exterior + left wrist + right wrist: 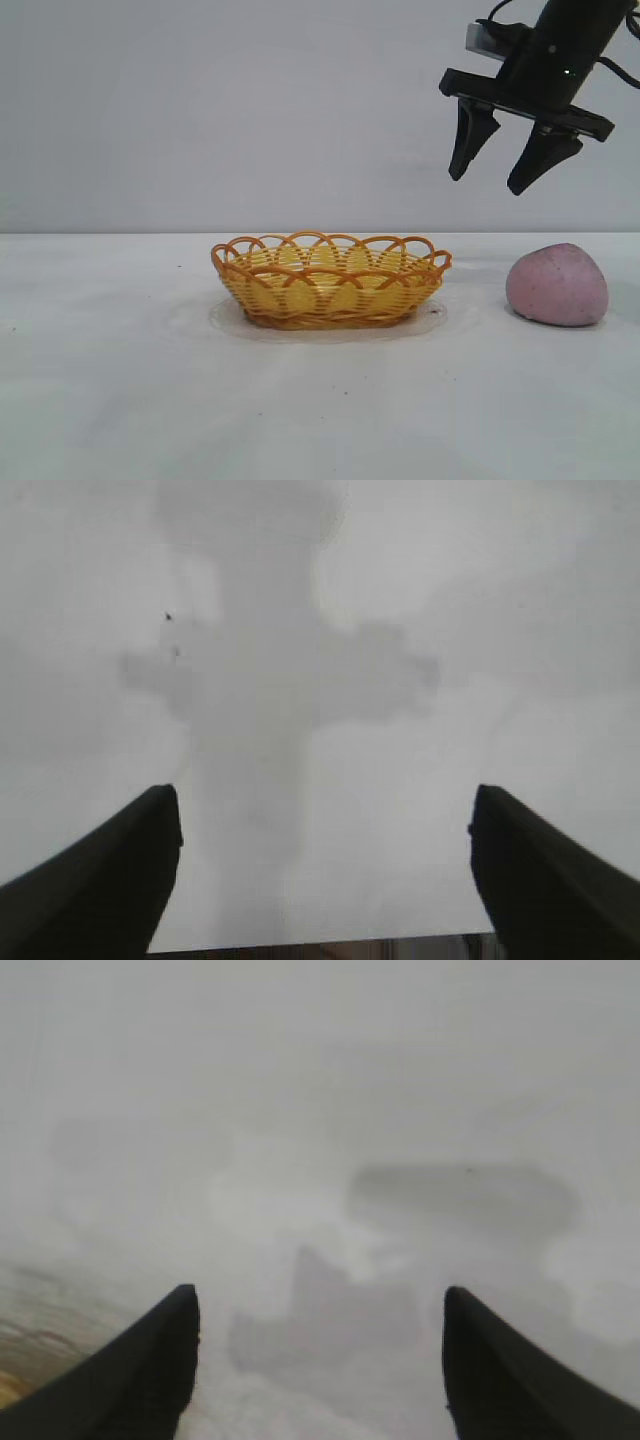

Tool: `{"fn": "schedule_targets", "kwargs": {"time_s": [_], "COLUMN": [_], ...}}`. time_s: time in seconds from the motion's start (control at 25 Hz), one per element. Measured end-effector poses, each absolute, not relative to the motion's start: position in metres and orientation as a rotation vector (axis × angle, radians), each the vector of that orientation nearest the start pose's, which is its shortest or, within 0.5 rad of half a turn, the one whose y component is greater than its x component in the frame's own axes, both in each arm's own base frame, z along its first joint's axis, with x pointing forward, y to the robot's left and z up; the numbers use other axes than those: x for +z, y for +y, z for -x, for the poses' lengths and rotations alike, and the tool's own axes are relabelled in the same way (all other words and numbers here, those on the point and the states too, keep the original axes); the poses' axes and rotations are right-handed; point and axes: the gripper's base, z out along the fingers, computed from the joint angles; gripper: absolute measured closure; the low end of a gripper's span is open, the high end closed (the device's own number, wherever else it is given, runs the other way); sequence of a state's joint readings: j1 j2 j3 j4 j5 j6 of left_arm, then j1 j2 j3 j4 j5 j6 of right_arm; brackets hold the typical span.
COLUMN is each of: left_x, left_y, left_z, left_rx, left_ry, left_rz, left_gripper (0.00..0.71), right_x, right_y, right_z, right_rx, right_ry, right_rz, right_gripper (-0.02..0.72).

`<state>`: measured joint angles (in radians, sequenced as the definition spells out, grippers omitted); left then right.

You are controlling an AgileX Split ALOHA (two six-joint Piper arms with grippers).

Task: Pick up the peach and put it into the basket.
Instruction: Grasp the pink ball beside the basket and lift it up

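The pink-mauve peach rests on the white table at the right. The yellow basket with an orange looped rim stands at the middle, left of the peach, and looks empty. My right gripper hangs open and empty high above the table, over the gap between the basket and the peach. In the right wrist view its fingers are spread over bare table, with an edge of the basket at one side. My left gripper is open and empty over bare table in its wrist view; it is out of the exterior view.
The white table stretches wide to the left and in front of the basket. A plain grey wall stands behind. The left wrist view shows the table's edge close under the fingers.
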<state>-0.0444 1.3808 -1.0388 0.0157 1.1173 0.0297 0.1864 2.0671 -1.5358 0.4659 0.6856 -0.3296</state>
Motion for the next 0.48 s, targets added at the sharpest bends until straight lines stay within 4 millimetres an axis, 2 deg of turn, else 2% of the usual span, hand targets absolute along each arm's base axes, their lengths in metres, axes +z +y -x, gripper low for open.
{"fn": "schedule_targets", "kwargs": {"time_s": [0.2, 0.48], "left_x": [0.28, 0.278], "left_y": [-0.009, -0.01], "left_z": [-0.183, -0.099], "left_rx": [-0.015, -0.096], "left_ry": [2.837, 2.659], "left_rz": [-0.101, -0.078], "left_gripper": [0.139, 0.139], "right_x": [0.188, 0.188], "right_y": [0.108, 0.108], "right_z": [-0.433, -0.433], "right_rx": [0.455, 0.454], "right_ry": [2.632, 2.632], "right_rz": [0.291, 0.291], "right_gripper": [0.257, 0.257]}}
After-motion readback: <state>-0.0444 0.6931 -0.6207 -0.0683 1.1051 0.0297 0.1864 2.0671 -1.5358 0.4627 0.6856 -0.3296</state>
